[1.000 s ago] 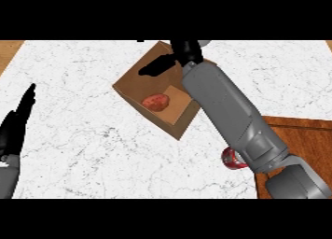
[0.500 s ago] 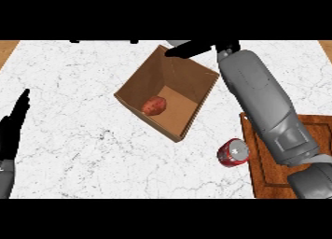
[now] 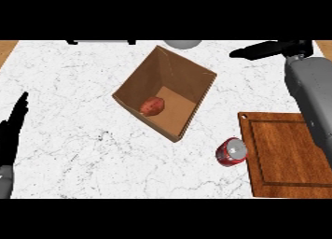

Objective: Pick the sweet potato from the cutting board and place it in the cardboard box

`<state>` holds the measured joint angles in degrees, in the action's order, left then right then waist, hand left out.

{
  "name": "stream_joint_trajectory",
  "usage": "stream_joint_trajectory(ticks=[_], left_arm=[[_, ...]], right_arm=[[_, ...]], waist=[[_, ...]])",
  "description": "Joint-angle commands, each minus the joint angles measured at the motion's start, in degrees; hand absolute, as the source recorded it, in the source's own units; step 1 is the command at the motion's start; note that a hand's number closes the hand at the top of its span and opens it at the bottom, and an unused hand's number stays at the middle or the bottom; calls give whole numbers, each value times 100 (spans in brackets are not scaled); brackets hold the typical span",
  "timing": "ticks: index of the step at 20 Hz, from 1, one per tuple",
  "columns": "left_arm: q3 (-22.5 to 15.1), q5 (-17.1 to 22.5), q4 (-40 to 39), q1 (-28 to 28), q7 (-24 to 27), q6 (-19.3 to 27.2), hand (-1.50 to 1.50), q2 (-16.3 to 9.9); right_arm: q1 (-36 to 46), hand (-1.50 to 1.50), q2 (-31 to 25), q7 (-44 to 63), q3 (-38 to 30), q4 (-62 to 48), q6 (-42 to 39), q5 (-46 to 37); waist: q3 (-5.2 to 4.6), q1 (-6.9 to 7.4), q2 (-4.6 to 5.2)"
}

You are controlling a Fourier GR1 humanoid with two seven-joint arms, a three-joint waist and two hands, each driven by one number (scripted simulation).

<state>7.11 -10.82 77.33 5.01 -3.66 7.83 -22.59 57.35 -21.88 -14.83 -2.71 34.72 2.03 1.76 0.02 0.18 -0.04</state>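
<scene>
I see one sweet potato (image 3: 153, 106) lying inside the one cardboard box (image 3: 193, 108), on its floor near the left wall. Its long axis runs from upper right to lower left. One cutting board (image 3: 287, 154) lies bare on the counter (image 3: 79, 154), one red can (image 3: 231, 151) just beside it. My right hand (image 3: 265, 49) holds nothing, fingers extended. My left hand (image 3: 9, 133) rests open at the left edge.
</scene>
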Motion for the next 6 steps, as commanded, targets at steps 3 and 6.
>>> stream_joint_trajectory(ticks=[3, 6], left_arm=[[126, 33, 128, -49, -165, -97, 0, -45], [114, -41, 15, 88, -127, -42, 0, 16]], right_arm=[[-623, -150, -963, -542, -252, -60, -1156, 122], [-582, -150, -1415, -731, -208, -322, -1670, -53]], waist=[[1, 17, 15], [1, 47, 32]])
